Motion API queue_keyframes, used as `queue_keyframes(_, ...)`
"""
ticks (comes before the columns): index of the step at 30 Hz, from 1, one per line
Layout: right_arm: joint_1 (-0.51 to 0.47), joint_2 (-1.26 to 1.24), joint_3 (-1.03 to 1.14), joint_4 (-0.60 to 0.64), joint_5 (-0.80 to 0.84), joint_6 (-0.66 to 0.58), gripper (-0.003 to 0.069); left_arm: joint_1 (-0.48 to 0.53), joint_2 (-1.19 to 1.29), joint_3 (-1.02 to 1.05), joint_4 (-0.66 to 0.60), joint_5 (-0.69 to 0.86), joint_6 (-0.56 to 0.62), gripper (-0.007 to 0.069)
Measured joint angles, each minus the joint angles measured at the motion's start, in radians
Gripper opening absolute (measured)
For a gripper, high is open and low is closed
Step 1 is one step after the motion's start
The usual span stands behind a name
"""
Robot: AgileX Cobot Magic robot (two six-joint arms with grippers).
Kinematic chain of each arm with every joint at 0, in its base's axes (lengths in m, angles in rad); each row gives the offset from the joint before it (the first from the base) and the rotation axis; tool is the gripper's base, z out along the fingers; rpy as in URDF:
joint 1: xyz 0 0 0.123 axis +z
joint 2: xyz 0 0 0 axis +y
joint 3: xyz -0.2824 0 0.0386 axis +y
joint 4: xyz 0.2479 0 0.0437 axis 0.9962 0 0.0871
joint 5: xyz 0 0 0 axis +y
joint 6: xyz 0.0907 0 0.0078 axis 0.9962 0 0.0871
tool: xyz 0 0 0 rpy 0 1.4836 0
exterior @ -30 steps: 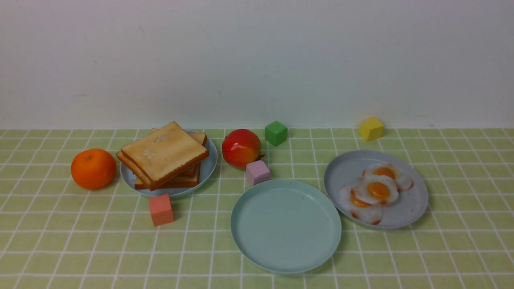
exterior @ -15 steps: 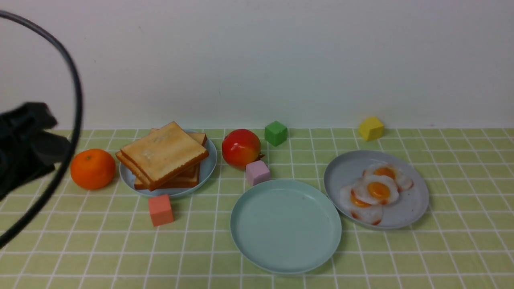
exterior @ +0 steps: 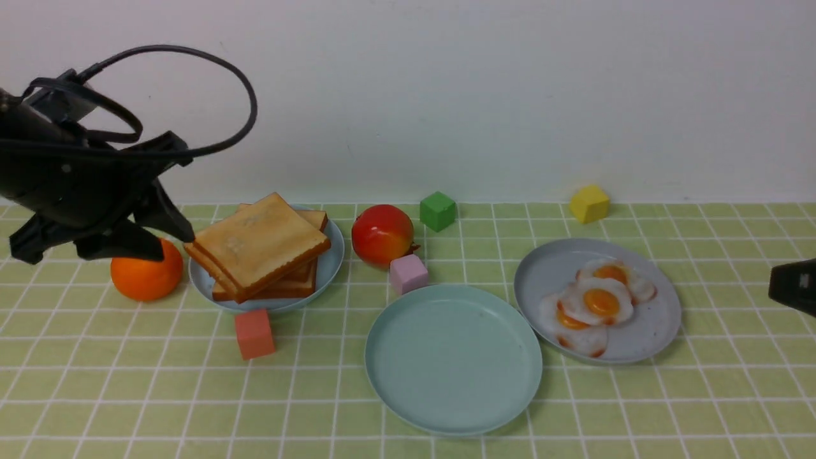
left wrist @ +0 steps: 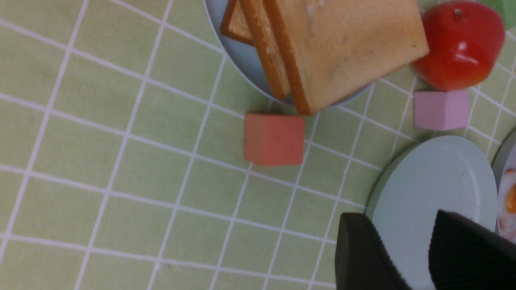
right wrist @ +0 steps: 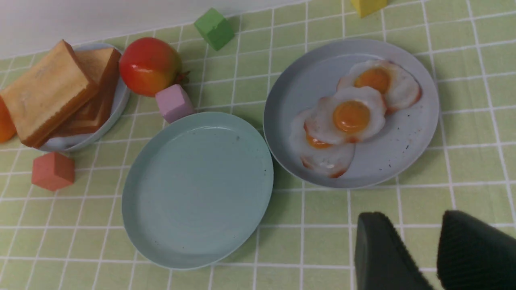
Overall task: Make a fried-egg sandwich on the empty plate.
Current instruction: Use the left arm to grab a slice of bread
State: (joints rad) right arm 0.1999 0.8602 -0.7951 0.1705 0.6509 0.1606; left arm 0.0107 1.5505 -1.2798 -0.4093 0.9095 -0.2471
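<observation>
Front camera looks forward, low, wrist cameras close, downward, sharing empty plate [exterior: 452,357]

A coral cube [left wrist: 274,139] just beside the toast stack [left wrist: 342,44] — the tool [left wrist: 397,217] gapes.

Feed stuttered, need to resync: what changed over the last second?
The left gripper swung in from the left, now beside the orange and toast stack; the right gripper edged in from the right. Jaws hold nothing. Eggs and empty plate unmoved.
</observation>
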Motion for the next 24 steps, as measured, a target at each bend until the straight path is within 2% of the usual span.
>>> queue_keyframes(6,0.0,0.0,0.001,0.01,-0.023,-0.005,0.0241,0.001,0.205,-0.129,-0.006,0.006,0.054,0.0363)
queue_keyframes(16,0.0,0.0,0.001,0.027,-0.093,-0.005,0.0241,0.001,0.382,-0.201,-0.001,-0.062,0.054,0.0372)
queue_keyframes(24,0.0,0.0,0.001,0.043,-0.126,-0.005,0.0241,0.001,0.465,-0.203,-0.105,-0.145,0.056,0.0336)
